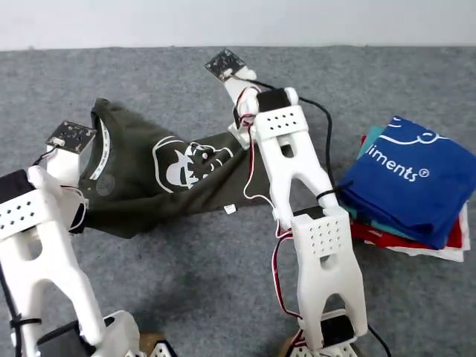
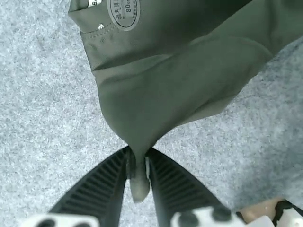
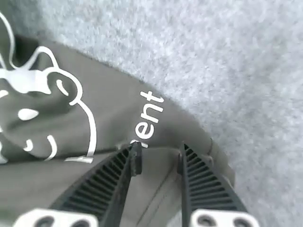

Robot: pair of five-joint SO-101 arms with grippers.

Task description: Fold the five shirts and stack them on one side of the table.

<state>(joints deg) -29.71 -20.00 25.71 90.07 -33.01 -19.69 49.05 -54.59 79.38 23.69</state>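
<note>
A green shirt (image 1: 149, 186) lies spread on the grey table (image 1: 186, 297), near the stack of folded shirts (image 1: 409, 186). The left gripper (image 2: 137, 156) pinches the shirt's edge farthest from the stack. The right gripper (image 3: 158, 151), its jaws spread, straddles the edge nearest the stack.

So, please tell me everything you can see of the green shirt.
The green shirt is dark olive soft cloth with a white cartoon print and a round label at the collar. It lies wrinkled on the grey table. The left gripper pinches one corner; the right gripper stands open over the opposite edge.
</note>
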